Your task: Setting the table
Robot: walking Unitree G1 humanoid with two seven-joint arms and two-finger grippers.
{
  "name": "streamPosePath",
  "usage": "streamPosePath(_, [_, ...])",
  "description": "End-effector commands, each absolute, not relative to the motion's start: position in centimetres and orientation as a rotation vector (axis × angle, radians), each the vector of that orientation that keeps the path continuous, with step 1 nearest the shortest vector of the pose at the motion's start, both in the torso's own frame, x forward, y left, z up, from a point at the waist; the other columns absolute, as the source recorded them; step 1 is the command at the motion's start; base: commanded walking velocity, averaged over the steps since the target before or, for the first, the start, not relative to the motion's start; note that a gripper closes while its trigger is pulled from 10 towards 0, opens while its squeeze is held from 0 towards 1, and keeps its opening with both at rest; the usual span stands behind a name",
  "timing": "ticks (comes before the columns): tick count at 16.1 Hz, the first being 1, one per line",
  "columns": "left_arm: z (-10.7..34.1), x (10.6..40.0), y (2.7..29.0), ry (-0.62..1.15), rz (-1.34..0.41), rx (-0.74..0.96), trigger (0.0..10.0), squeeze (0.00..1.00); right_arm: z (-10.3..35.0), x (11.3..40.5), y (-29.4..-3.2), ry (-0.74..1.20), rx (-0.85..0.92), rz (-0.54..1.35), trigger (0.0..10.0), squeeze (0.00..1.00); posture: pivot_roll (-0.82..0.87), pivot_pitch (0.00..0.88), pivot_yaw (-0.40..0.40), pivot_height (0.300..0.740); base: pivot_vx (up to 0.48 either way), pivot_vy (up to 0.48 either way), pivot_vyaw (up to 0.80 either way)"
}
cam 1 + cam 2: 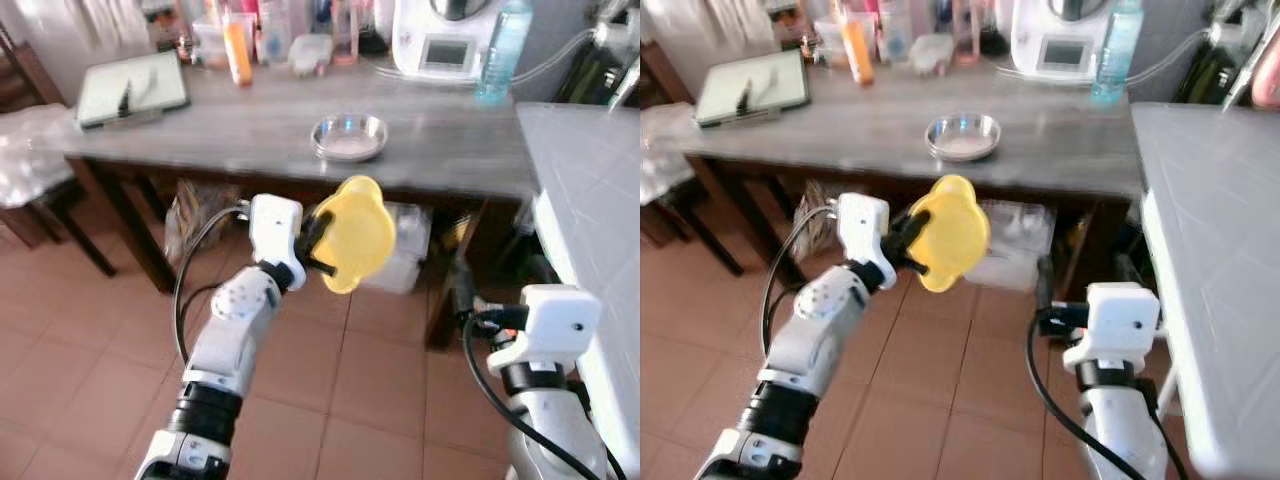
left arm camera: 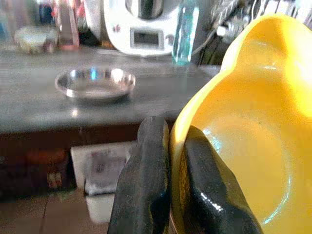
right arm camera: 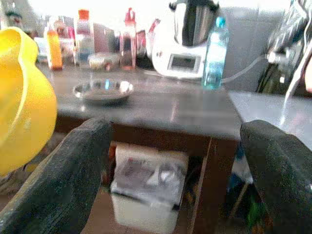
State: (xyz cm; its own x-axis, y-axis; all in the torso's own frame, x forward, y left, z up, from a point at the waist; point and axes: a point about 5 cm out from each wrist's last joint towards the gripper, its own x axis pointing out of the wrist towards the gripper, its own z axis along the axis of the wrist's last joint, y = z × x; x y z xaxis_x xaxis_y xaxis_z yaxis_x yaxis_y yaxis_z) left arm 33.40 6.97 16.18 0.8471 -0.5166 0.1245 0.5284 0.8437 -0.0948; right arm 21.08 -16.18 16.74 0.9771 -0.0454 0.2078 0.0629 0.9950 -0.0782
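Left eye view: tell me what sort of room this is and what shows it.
Probably a home kitchen or dining area: a white kitchen appliance and bottles crowd the back of a grey wooden table, a steel bowl sits on it, and the floor is terracotta tile.
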Motion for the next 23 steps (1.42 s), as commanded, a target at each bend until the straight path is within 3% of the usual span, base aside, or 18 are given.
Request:
streamPosePath(1, [16.8, 34.0, 8.2, -0.122, -0.513, -0.11, 10.0, 0.0, 17.1, 21.0, -15.6, -0.223, -0.068, -0.03, 10.0, 0.0, 0.06, 0.082, 0.032, 0.74, 0.405, 0.0, 0.0])
streamPosePath(23, [19.9, 38.0, 11.6, -0.213, -0.38, -0.035, 10.0, 0.0, 16.9, 20.6, -15.4, -0.203, -0.055, -0.002, 10.0, 0.0, 0.04, 0.085, 0.028, 0.74, 0.376, 0.0, 0.0])
